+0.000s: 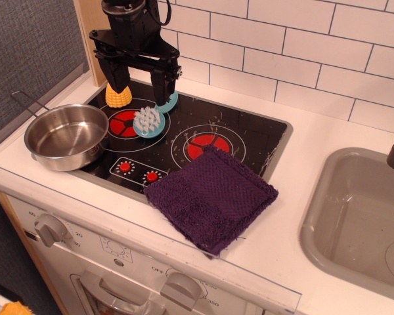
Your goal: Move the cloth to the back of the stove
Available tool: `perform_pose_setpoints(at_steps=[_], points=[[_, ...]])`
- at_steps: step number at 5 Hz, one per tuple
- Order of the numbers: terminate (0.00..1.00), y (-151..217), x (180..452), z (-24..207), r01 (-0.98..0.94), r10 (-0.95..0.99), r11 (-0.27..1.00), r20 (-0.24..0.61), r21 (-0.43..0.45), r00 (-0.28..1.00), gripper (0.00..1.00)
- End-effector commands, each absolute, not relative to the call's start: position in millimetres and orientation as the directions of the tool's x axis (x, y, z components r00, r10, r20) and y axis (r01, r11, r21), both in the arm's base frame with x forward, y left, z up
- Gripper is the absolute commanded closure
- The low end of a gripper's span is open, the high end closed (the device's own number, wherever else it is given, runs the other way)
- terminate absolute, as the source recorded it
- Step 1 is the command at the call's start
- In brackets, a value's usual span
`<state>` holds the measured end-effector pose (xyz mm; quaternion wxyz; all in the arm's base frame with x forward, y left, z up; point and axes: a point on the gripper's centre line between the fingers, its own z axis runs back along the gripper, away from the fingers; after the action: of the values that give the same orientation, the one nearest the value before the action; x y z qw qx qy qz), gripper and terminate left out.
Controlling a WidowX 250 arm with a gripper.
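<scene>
The dark purple cloth [211,197] lies flat at the front right corner of the black stove [249,134], partly on the cooktop and partly on the white counter. My gripper [139,84] hangs open and empty above the stove's back left area, well left of and behind the cloth. Its fingers [163,86] straddle the space over the left burner.
A steel pot [65,136] sits at the stove's front left. A blue scrub brush [149,121] lies on the left burner, and a yellow corn toy [118,96] stands behind it. A grey sink basin [358,216] is at the right. A tiled wall [302,46] runs behind.
</scene>
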<state>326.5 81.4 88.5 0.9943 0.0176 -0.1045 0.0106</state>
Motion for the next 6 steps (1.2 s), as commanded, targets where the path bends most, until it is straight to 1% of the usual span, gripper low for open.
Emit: perform_pose_setpoints(at_steps=[1,2,3,4,5,6], points=[[0.0,81.4,326.5,88.5,-0.025,0.017,0.999,0.208,0.033,0.978,0.0],[0.0,70.5,315.1,87.9,0.023,-0.022,1.0,0.228,-0.002,0.973,0.0],[0.0,51.1,306.8,84.1,0.077,-0.076,0.997,0.205,0.001,0.976,0.0],[0.0,30.7,296.0,82.7,0.149,-0.148,0.989,0.222,0.013,0.964,0.0],[0.0,11.0,285.0,62.8,0.205,-0.202,0.979,0.187,0.001,0.961,0.0],[0.0,-4.8,282.2,46.6,0.26,-0.257,0.966,0.163,0.003,0.953,0.0]])
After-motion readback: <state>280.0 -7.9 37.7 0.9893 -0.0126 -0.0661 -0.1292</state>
